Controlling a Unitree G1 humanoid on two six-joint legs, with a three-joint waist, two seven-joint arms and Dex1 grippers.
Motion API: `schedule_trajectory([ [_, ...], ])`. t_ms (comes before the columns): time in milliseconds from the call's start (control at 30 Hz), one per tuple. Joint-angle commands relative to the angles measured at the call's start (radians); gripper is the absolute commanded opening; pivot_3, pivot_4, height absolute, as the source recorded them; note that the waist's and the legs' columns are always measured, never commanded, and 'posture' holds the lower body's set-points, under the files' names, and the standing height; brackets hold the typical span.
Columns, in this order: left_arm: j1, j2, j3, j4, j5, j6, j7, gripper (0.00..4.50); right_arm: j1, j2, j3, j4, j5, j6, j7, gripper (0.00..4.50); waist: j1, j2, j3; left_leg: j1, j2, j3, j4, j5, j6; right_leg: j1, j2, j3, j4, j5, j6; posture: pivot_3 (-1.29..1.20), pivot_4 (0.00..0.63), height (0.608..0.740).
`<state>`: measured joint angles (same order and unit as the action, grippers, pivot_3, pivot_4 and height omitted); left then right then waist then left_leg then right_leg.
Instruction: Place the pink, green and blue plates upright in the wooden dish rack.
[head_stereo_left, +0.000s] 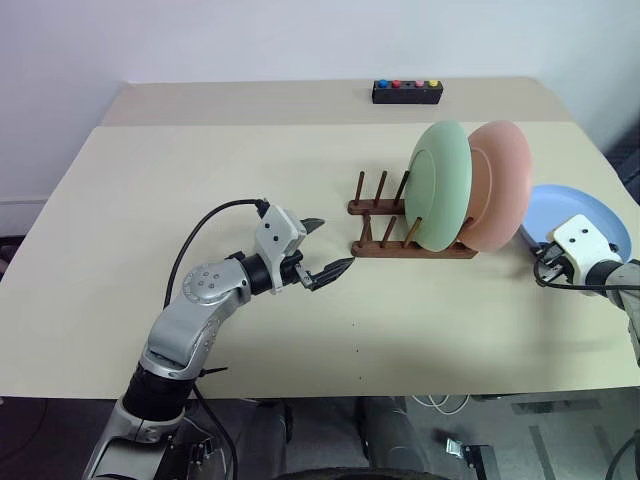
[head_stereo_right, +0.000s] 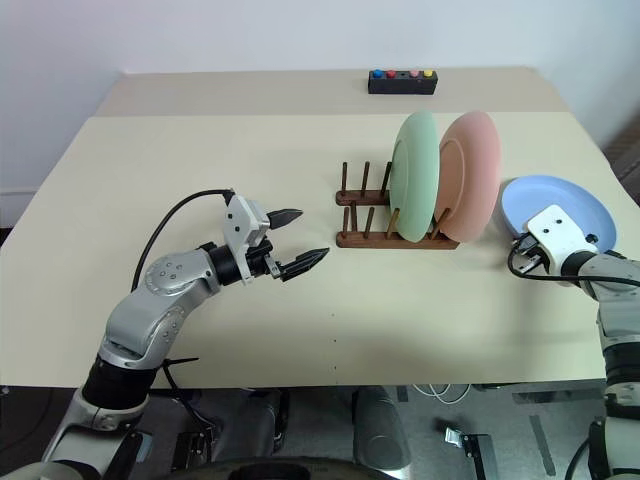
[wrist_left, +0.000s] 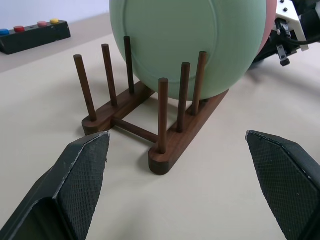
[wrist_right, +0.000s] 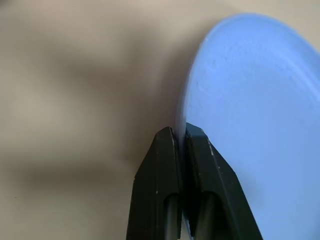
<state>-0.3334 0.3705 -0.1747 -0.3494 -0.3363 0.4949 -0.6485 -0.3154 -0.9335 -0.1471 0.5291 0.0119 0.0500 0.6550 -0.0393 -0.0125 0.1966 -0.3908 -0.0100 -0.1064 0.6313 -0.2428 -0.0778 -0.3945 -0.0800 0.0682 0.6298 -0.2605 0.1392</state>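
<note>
The wooden dish rack (head_stereo_left: 400, 245) stands right of the table's centre. A green plate (head_stereo_left: 440, 185) and a pink plate (head_stereo_left: 505, 185) stand upright in its right-hand slots, and the left pegs are bare. The blue plate (head_stereo_left: 560, 210) lies on the table to the right of the rack. My right gripper (wrist_right: 178, 134) is shut on the near-left rim of the blue plate (wrist_right: 260, 115). My left gripper (head_stereo_left: 336, 243) hovers open just left of the rack, pointing at it, with nothing between its fingers. In the left wrist view the rack (wrist_left: 165, 145) sits close ahead between the two fingers (wrist_left: 85, 175).
A black box with coloured buttons (head_stereo_left: 407, 92) sits at the back of the table (head_stereo_left: 200, 180). Bare tabletop stretches left of and in front of the rack. The table's right edge runs close behind the blue plate.
</note>
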Motion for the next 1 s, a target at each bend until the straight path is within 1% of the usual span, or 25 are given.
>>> schedule_trajectory([
  [33,-0.011,0.002,0.007,-0.033,-0.007,-0.008,-0.003,4.5,-0.04,-0.024,-0.066,-0.069,-0.023,-0.033,-0.109,0.03,0.0,0.0,0.0,0.0,0.0,0.0,0.0,0.0,0.0,0.0,0.0,0.0,0.0,0.0,0.0,0.0,0.15,0.734],
  [133,-0.014,-0.002,0.006,-0.026,-0.004,-0.013,-0.001,4.5,-0.117,-0.056,-0.084,-0.116,-0.087,-0.114,-0.234,0.03,-0.005,0.003,0.0,0.0,0.0,0.001,0.0,0.0,0.0,-0.001,0.0,0.0,0.0,0.0,0.0,0.0,0.15,0.734],
  [300,-0.02,-0.009,0.003,-0.014,0.007,-0.023,0.006,4.5,-0.238,-0.077,-0.105,-0.187,-0.096,-0.188,-0.296,0.03,-0.003,0.004,0.0,0.0,0.0,0.0,-0.001,0.0,0.0,-0.002,0.0,0.001,0.001,0.0,0.0,0.0,0.15,0.734],
  [400,-0.017,-0.011,0.007,-0.012,0.011,-0.027,0.012,4.5,-0.288,-0.078,-0.111,-0.223,-0.087,-0.202,-0.306,0.03,0.001,0.004,0.0,-0.001,0.0,0.0,-0.001,0.0,0.0,-0.001,0.0,0.0,0.0,0.0,0.0,0.0,0.15,0.734],
  [467,-0.015,-0.012,0.013,-0.008,0.016,-0.036,0.018,4.5,-0.341,-0.062,-0.108,-0.288,-0.035,-0.206,-0.271,0.03,0.001,0.004,0.0,-0.001,0.0,0.0,0.0,0.0,0.0,-0.001,0.0,0.0,0.0,0.0,0.0,0.0,0.15,0.734],
  [533,-0.015,-0.013,0.017,-0.005,0.019,-0.04,0.022,4.5,-0.36,-0.042,-0.102,-0.34,0.014,-0.194,-0.228,0.03,0.0,0.004,0.0,-0.001,0.0,0.0,0.0,0.0,0.0,-0.001,0.0,0.0,0.0,0.0,0.0,0.0,0.15,0.734],
  [567,-0.016,-0.011,0.024,0.0,0.02,-0.043,0.024,4.5,-0.366,-0.017,-0.091,-0.398,0.076,-0.176,-0.183,0.03,-0.002,0.004,0.0,-0.001,0.0,0.0,-0.001,0.0,0.0,-0.001,0.0,0.0,0.0,0.0,0.0,0.0,0.15,0.734],
  [600,-0.018,-0.008,0.048,0.008,0.012,-0.048,0.028,4.5,-0.377,0.028,-0.071,-0.498,0.177,-0.127,-0.138,0.03,-0.005,0.004,0.0,-0.001,0.0,0.0,-0.001,0.0,0.0,-0.001,0.0,0.0,0.001,0.0,0.0,0.0,0.15,0.734],
  [633,-0.02,-0.006,0.066,0.016,0.007,-0.052,0.03,4.5,-0.384,0.06,-0.059,-0.567,0.247,-0.088,-0.106,0.03,-0.009,0.004,0.0,-0.001,0.0,0.0,-0.001,0.0,0.0,-0.001,0.0,0.0,0.001,0.0,0.0,0.0,0.15,0.734],
  [700,-0.021,0.018,0.111,0.044,0.011,-0.073,0.029,4.5,-0.407,0.135,-0.034,-0.694,0.381,0.018,-0.078,0.03,-0.013,0.004,0.0,0.0,0.001,0.0,-0.002,0.0,0.0,-0.002,0.001,0.0,0.002,0.0,0.0,0.0,0.15,0.734],
  [833,-0.014,0.053,0.146,0.077,0.022,-0.095,0.018,4.5,-0.409,0.195,-0.048,-0.807,0.546,0.165,-0.045,0.03,0.007,0.004,0.001,-0.002,0.001,-0.002,-0.001,0.0,0.0,-0.002,0.001,-0.001,0.002,0.0,0.0,0.0,0.15,0.734],
  [900,-0.006,0.066,0.16,0.084,0.022,-0.102,0.018,4.5,-0.391,0.225,-0.061,-0.887,0.711,0.27,-0.043,0.03,0.022,0.004,0.001,-0.002,0.0,-0.003,0.0,0.0,0.0,-0.002,0.0,-0.002,0.001,0.0,0.0,0.0,0.15,0.734],
  [1000,-0.001,0.068,0.169,0.09,0.022,-0.11,0.017,4.5,-0.379,0.265,-0.09,-0.943,0.888,0.386,-0.082,0.03,0.028,0.004,0.001,-0.003,0.0,-0.003,0.0,0.0,0.001,-0.002,-0.001,-0.002,0.001,0.0,0.0,0.0,0.15,0.734],
])
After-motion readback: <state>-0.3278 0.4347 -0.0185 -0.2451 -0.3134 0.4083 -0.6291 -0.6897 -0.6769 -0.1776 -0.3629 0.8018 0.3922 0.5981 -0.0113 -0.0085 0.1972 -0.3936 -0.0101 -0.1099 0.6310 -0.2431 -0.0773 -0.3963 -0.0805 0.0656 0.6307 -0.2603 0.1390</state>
